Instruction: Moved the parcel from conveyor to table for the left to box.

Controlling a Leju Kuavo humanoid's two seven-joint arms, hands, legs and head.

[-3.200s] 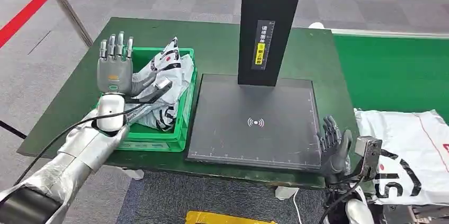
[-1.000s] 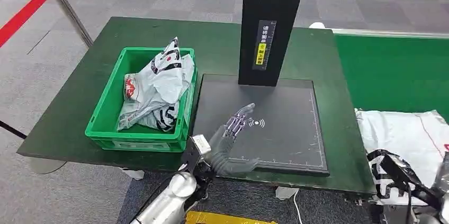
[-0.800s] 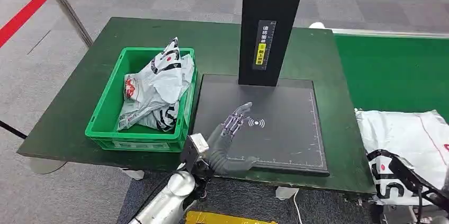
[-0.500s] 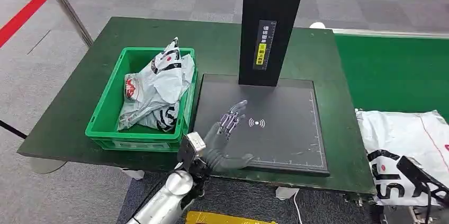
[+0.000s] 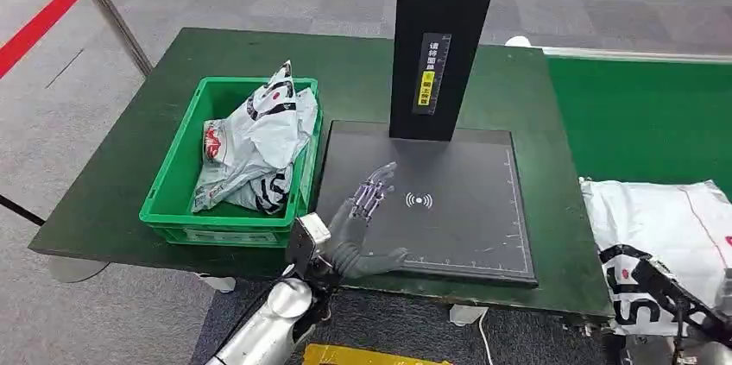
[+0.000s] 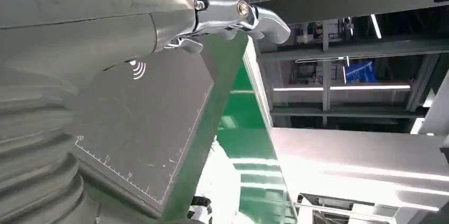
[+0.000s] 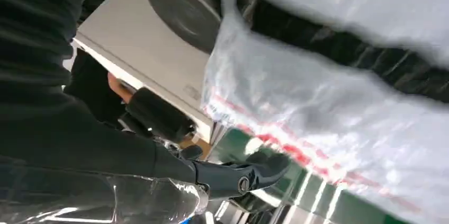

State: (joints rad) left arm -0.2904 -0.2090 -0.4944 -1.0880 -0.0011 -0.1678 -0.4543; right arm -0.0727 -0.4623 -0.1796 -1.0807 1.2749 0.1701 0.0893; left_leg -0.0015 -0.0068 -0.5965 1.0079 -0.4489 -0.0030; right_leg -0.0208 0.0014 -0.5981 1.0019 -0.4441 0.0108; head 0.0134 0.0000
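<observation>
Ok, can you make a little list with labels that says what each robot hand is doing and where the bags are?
left hand: open, fingers spread, over the near left part of the black scanner plate
right hand: beside the white bag on the conveyor; grip cannot be told
green bin: on the table, holds crumpled white bags
scanner plate: nothing lying on it

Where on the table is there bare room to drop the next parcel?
The black scan pad is bare right of the left hand and in front of the scanner column. The green crate is crowded with bagged parcels. The next parcel lies on the conveyor.
</observation>
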